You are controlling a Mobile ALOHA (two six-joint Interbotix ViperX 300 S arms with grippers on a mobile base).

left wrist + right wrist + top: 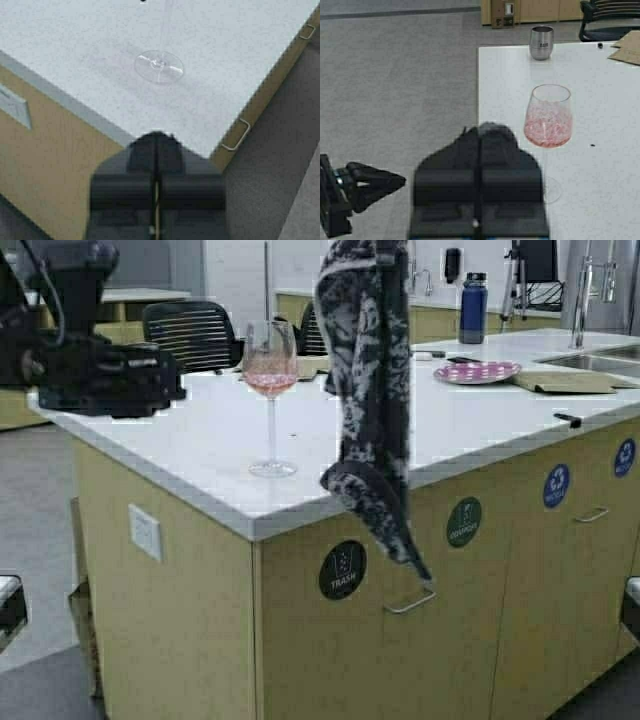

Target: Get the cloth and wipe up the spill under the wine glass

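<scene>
Cloth held aloft beside the wine glass — both claws pressed together.

The right claw [479, 150] is raised above the white bench [200, 445], its fingers pinched on the dark floral cloth [370, 390], which hangs limp from the top of the high view down past the bench's front edge, just right of the wine glass [271, 395]. The glass stands upright near the bench corner, pink liquid in its bowl. The left claw [156, 150] hovers off the corner — fingers closed, holding nothing. A steel tumbler [541, 42] stands at the far edge.
</scene>
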